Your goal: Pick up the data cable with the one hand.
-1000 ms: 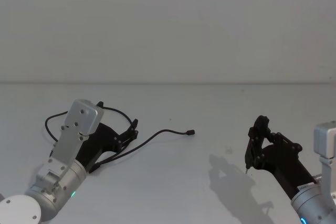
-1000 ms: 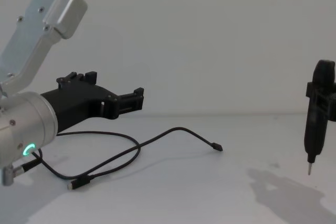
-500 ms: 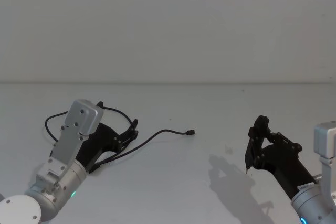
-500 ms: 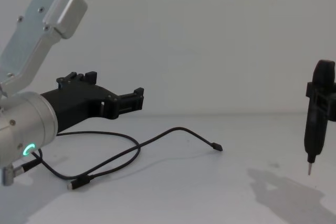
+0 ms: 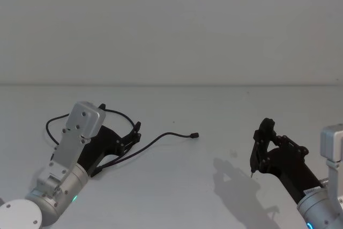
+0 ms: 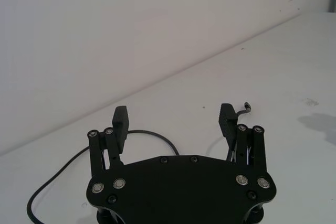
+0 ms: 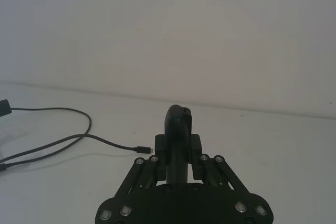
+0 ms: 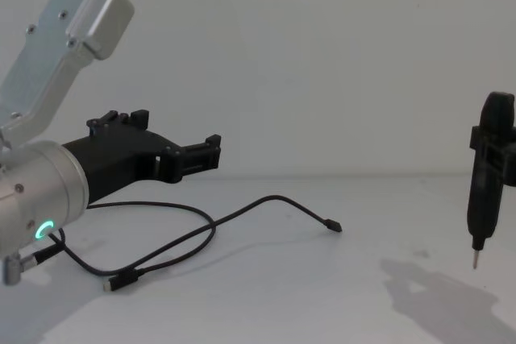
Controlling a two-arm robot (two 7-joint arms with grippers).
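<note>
While the left tool (image 8: 211,153) hovers with fingers apart, the data cable (image 8: 274,198) lies untouched on the tabletop (image 8: 339,296), below and just ahead of it. Grasp and lift remain. Well apart, the right tool (image 8: 477,231) hangs, fingers closed around a black pen-like object.

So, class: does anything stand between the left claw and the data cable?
Nothing visible does. The open left claw hangs above the data cable, which lies loose on the table, with bare air between them.

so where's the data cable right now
The data cable lies looped on the table at the head view's left, beneath the open left gripper, one plug trailing toward centre.
</note>
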